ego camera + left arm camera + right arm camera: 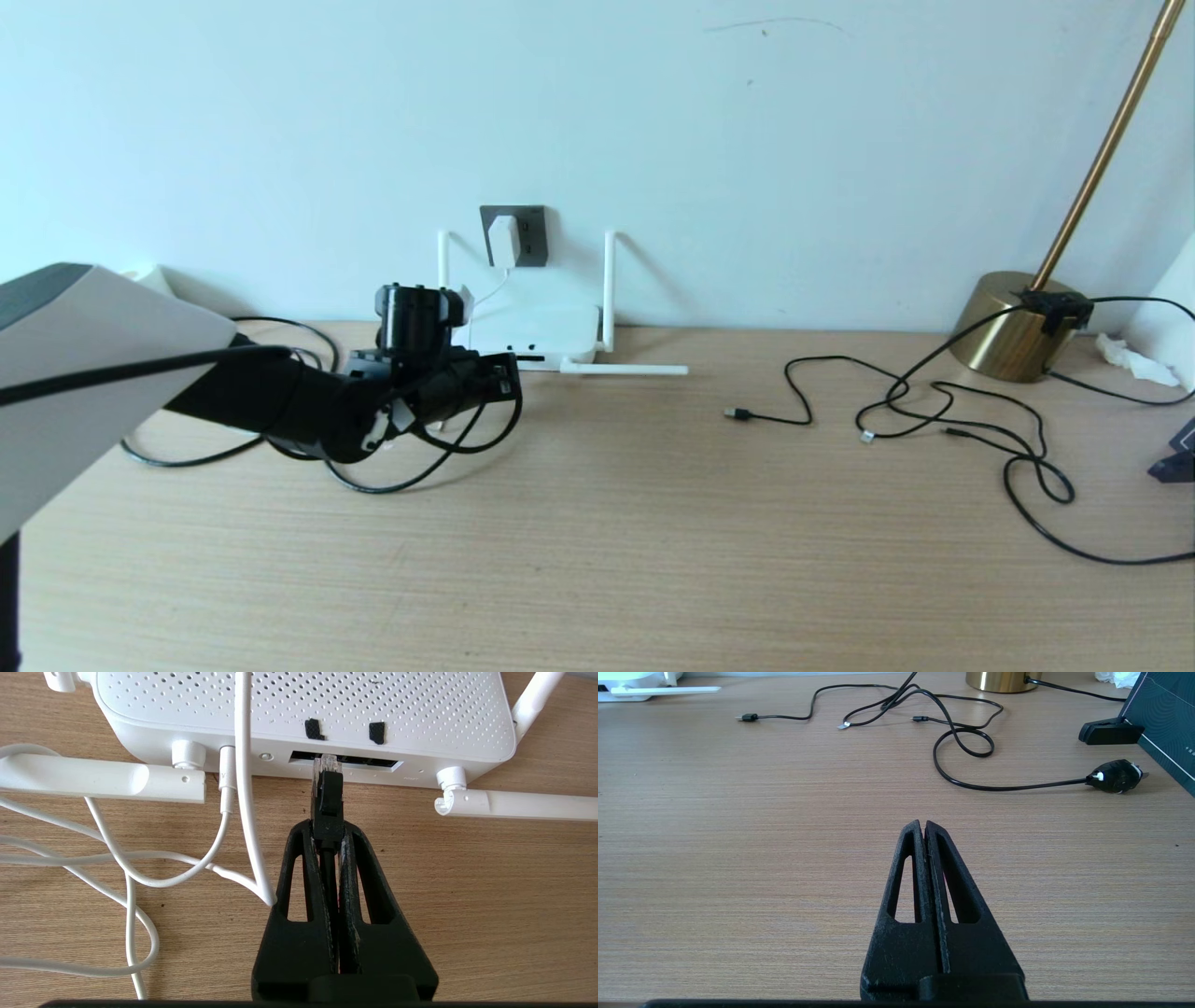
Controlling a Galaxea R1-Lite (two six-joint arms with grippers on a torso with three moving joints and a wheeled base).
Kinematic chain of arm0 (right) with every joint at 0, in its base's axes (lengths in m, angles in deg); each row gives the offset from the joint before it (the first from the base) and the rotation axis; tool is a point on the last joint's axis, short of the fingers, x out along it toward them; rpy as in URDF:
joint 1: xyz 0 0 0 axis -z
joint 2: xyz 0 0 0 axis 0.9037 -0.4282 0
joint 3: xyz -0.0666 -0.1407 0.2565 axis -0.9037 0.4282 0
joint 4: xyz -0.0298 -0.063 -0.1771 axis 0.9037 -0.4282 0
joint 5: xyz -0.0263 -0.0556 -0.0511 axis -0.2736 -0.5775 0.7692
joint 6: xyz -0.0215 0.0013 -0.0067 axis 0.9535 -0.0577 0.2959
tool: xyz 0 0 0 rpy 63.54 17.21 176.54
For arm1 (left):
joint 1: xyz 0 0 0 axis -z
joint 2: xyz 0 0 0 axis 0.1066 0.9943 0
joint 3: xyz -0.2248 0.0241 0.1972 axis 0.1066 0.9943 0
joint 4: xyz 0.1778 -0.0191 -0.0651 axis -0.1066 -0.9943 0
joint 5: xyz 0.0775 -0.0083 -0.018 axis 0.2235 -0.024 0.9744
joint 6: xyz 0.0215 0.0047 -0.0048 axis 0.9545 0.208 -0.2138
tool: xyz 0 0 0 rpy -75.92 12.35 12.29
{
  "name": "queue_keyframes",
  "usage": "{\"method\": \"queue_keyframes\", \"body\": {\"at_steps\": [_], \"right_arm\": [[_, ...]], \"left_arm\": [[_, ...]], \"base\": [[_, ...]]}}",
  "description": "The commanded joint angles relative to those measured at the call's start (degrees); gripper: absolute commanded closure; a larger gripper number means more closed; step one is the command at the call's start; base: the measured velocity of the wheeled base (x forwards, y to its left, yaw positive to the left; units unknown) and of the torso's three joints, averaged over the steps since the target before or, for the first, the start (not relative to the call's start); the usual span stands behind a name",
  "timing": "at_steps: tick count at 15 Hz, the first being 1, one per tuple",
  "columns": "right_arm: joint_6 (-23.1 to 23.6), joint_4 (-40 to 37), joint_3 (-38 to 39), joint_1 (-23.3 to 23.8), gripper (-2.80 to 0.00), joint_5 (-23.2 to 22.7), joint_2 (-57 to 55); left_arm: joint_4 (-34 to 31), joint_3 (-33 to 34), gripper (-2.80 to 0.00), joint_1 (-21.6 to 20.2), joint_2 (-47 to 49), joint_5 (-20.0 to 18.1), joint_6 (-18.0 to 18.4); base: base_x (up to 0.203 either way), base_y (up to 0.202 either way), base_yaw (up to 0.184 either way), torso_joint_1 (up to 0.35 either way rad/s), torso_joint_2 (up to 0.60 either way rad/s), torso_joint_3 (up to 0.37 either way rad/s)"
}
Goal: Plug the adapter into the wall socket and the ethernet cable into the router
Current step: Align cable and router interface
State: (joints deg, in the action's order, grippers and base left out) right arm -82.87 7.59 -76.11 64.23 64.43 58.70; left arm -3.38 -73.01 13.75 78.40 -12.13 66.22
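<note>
The white adapter [504, 240] sits in the dark grey wall socket [534, 227], and its thin cord drops to the router [537, 333]. My left gripper [328, 829] is shut on the black plug of the ethernet cable [329, 800], held level just in front of the router [303, 714]. The plug's clear tip meets the mouth of the dark port slot [369, 761]; how far in it sits I cannot tell. In the head view the left gripper [501, 378] hides only the left end of that slot, and the cable [411, 481] loops on the table below. My right gripper [924, 823] is shut and empty over bare table.
The white cord [117, 868] loops on the table by the left fingers. Two antennas [518, 805] lie flat beside the ports. Thin black USB cables [934, 411] sprawl to the right, near a brass lamp base [1013, 327] and a dark box [1167, 723].
</note>
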Motion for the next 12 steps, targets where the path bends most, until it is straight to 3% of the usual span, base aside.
{"method": "queue_keyframes", "body": {"at_steps": [1, 12], "right_arm": [[-0.03, 0.03, 0.62, -0.02, 0.0, 0.01, -0.04], [-0.03, 0.03, 0.62, -0.02, 0.0, 0.01, -0.04]], "left_arm": [[0.16, -0.64, 0.0, -0.01, 0.48, 0.05, -0.03], [0.13, -0.87, 0.0, 0.08, 1.38, 0.05, -0.03]], "base": [[0.0, 0.0, 0.0, 0.0, 0.0, 0.0], [0.0, 0.0, 0.0, 0.0, 0.0, 0.0]]}}
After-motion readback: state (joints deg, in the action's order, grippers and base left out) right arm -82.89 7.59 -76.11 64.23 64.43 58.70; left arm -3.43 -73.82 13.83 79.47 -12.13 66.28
